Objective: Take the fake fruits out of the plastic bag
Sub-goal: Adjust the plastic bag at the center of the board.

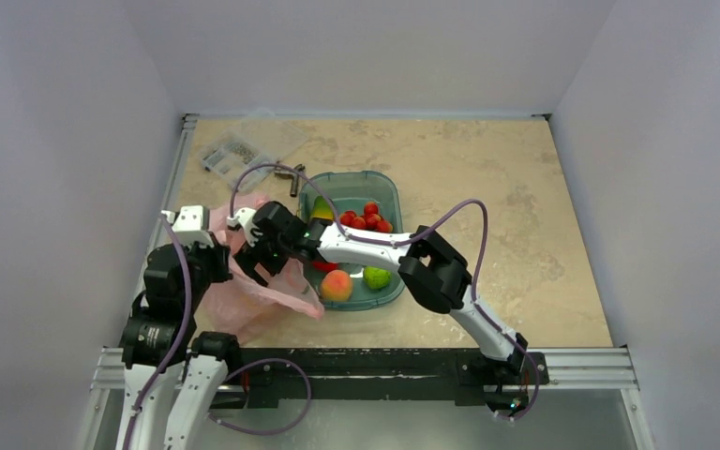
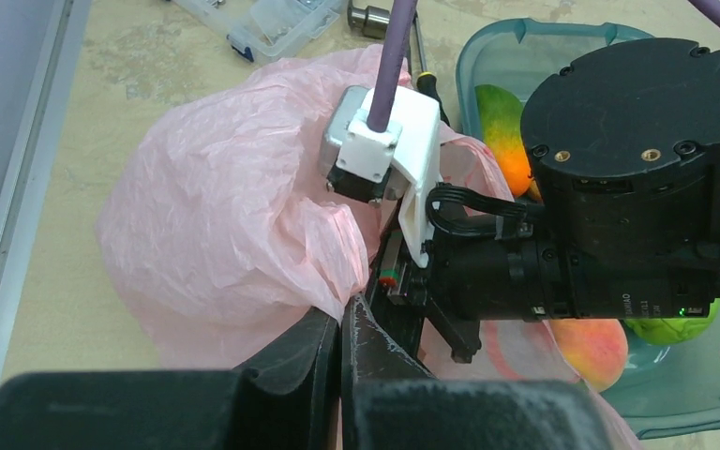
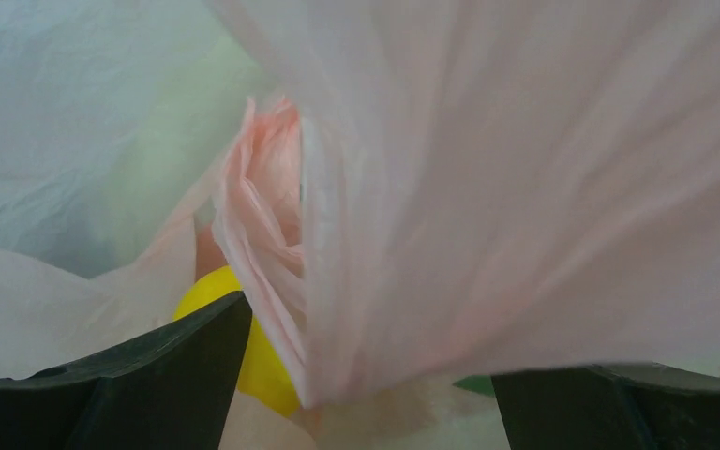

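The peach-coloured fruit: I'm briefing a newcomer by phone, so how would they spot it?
Find the teal tub at the table's middle. In its near-left corner, next to the pink bag, lies the peach-orange fruit. Its neighbour is green and the far bunch small and red; it alone is a round orange-pink ball.

A robotics lab test cell: plain white walls box in the beige stone-look surface beneath the fingers. At the near edge, an aluminium rail carries bolted arm bases and purple cables.
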You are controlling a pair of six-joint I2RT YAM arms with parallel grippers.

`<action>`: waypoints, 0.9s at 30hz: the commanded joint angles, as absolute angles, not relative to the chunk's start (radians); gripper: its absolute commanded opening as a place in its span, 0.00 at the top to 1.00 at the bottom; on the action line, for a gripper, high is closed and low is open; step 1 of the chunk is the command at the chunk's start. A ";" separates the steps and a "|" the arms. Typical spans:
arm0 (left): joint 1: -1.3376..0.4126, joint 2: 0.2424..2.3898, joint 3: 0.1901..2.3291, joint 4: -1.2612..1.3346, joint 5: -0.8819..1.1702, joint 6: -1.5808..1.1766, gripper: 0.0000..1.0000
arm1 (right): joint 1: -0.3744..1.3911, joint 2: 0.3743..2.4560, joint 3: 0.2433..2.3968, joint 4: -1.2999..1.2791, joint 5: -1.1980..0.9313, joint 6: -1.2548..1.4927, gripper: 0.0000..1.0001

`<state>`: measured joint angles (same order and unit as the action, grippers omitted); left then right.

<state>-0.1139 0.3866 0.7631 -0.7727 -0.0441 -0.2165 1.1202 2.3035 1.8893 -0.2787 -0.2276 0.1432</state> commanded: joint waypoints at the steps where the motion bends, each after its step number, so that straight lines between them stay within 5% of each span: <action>1: -0.118 0.404 0.778 -0.737 -0.036 -0.207 1.00 | 1.123 2.256 1.870 -0.277 -0.333 0.095 0.08; 12: -0.119 0.424 0.778 -0.741 -0.039 -0.209 1.00 | 1.149 2.213 1.713 -0.223 -0.420 0.039 0.01; 27: -0.114 0.519 0.804 -0.681 -0.084 -0.249 1.00 | 1.128 2.218 1.765 -0.085 -0.175 0.254 0.03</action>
<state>-0.1135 0.4480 0.7635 -0.7525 -0.0692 -0.2253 1.1927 2.2467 1.6764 -0.1669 -0.2230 0.1234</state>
